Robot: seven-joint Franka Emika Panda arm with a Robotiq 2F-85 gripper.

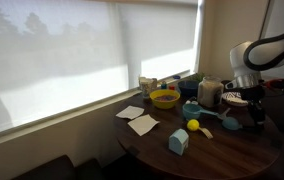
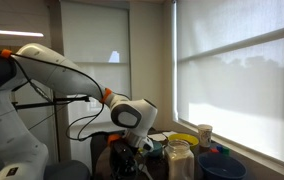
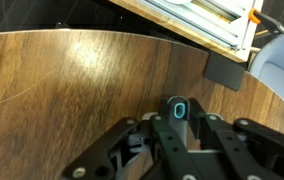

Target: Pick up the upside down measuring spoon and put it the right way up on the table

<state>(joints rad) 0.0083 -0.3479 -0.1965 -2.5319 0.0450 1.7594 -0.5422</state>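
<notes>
While the measuring spoon [image 3: 178, 107] is seemingly held clamped between the jaws of the gripper [image 3: 178, 122] at the bench [image 3: 72, 90] top, the lift is judged not yet done. Its handle end (bowl hidden) is pointed toward the bench's edge, with the long axis along the jaws.

arm [image 2: 62, 70]: white, arched over from its base and bent down at the end; in an exterior view [image 1: 270, 47] it reaches in from the frame's edge
wrist [image 2: 132, 113]: turned downward
gripper [image 1: 239, 98]: hangs pointing down, over the table
jaws: drawn together at the middle of the wrist view [image 3: 178, 120], pinching the spoon [image 3: 178, 107]
</notes>
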